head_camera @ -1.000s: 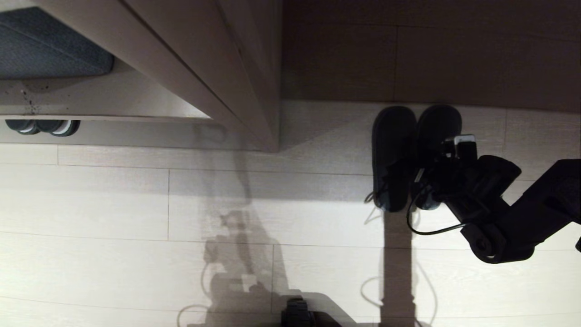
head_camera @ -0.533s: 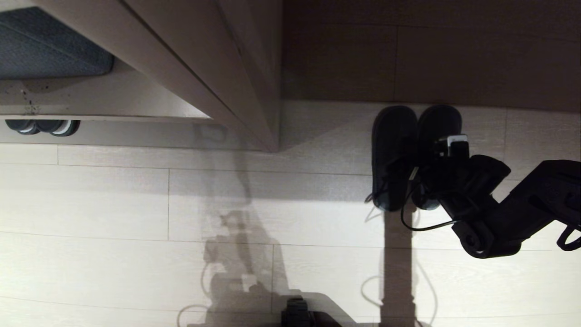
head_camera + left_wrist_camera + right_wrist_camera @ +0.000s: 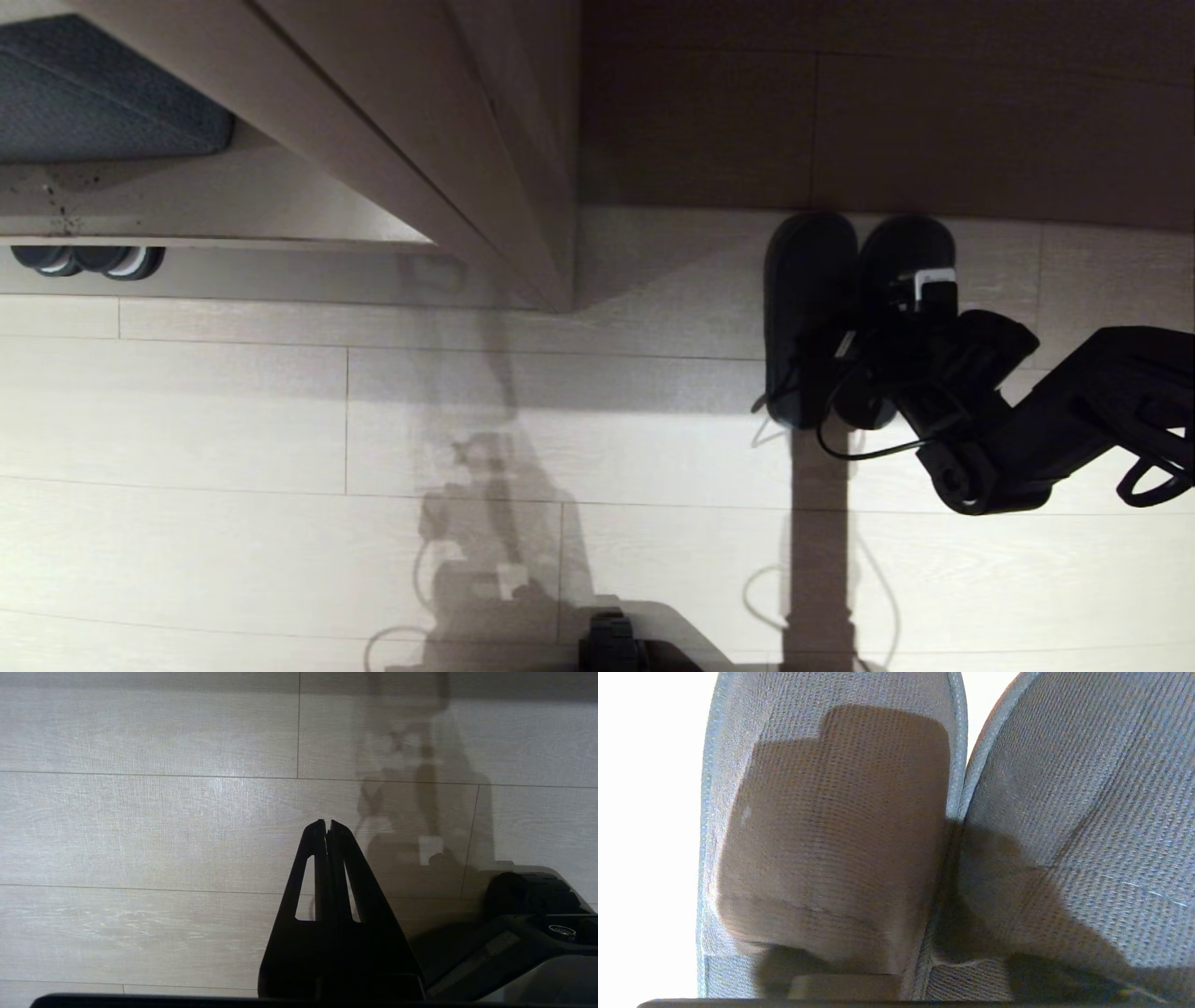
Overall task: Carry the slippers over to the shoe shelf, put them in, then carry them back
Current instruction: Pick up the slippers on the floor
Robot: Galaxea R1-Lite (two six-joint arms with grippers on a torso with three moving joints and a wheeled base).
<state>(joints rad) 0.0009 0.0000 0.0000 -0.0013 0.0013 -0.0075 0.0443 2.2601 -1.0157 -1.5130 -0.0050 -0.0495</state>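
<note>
Our right gripper (image 3: pixel 845 359) has sunk lower onto the slippers (image 3: pixel 810 308), which lie side by side on the floor (image 3: pixel 233 401) by the wall, well right of the shoe shelf (image 3: pixel 280 219). We cannot tell how its fingers stand. The pickup looks underway. Our left gripper (image 3: pixel 327 823) hangs parked, fingers (image 3: pixel 340 868) pressed together.

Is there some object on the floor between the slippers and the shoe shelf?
Nothing visible: bare floor lies between the slippers and the shoe shelf. The right gripper is already at the slippers.
</note>
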